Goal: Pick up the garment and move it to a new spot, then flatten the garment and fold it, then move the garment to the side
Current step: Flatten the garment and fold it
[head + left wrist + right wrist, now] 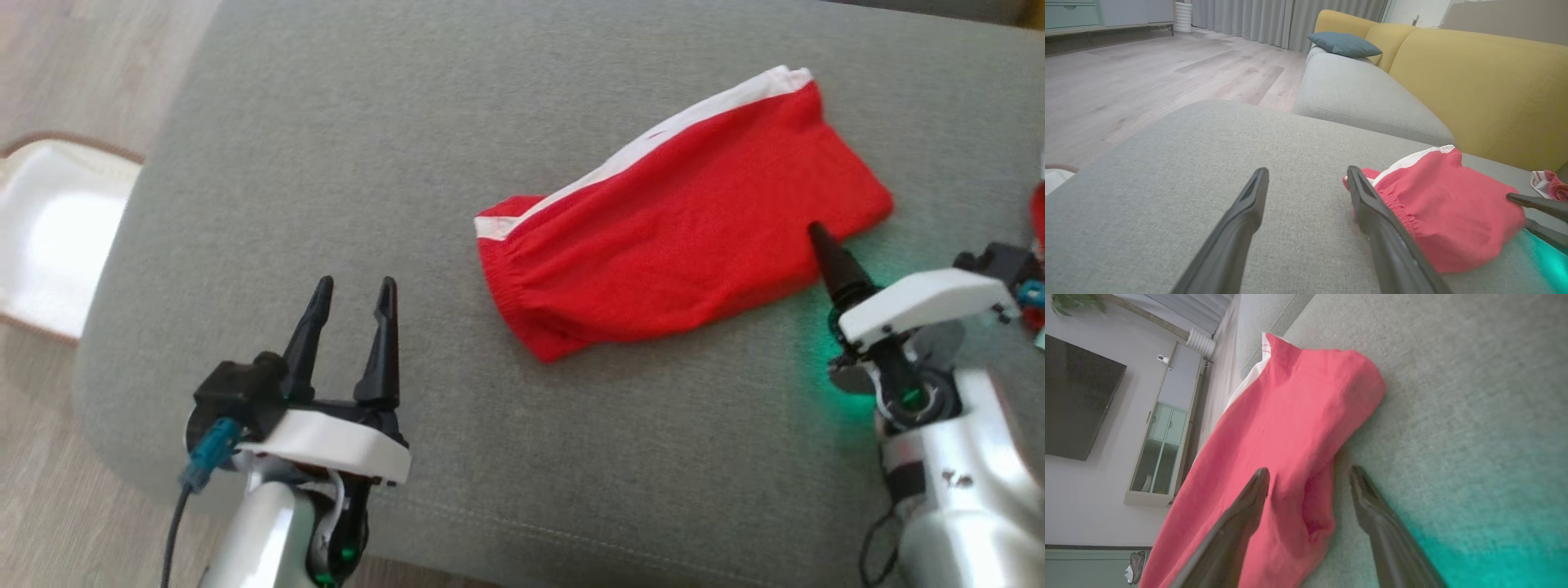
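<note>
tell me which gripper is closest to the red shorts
The right gripper: its open fingers straddle the edge of the red shorts, one over the fabric. The left gripper, also open, stands apart over the grey cushion.

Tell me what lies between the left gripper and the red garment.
Only bare grey cushion. In the head view, the left gripper and the garment are apart, with nothing between them.

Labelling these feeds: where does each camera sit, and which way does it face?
Head: above, looking down at red shorts on grey cushion; left gripper, right gripper show.
Left wrist: low, facing along its open fingers toward yellow backrest.
Right wrist: rolled sideways, one finger over the shorts, one over cushion.
Shared: all see the shorts.
</note>
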Tool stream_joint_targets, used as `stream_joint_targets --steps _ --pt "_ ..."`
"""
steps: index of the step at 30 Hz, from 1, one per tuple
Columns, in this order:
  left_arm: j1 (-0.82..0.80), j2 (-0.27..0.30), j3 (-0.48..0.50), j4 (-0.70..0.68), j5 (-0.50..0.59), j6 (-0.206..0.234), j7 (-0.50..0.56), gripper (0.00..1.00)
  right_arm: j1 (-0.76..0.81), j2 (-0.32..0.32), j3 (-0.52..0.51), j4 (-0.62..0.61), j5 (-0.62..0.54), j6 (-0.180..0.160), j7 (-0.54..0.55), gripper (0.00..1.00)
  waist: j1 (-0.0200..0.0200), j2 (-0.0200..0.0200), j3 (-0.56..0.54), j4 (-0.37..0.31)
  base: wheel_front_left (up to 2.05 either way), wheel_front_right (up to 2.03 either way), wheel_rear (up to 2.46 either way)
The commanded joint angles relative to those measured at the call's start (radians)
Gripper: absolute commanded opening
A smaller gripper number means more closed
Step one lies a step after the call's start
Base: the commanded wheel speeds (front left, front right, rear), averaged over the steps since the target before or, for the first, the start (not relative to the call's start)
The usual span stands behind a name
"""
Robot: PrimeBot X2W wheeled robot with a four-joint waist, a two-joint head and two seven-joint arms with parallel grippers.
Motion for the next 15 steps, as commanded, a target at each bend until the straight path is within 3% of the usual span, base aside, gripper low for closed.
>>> stream_joint_targets --steps 1,15 --pt "-0.044 0.005 0.021 -0.034 -0.011 0.007 -0.012 1.0 -0.043 0.009 0.006 0.018 -0.008 -0.001 0.016 1.0 0.0 0.0 0.012 0.023 0.0 0.0 0.0" --pt "-0.057 0.005 -0.016 -0.049 -0.045 0.03 -0.012 1.0 -0.282 0.009 -0.138 0.27 -0.196 -0.001 0.036 1.0 0.0 0.0 0.072 0.089 0.0 0.0 0.0"
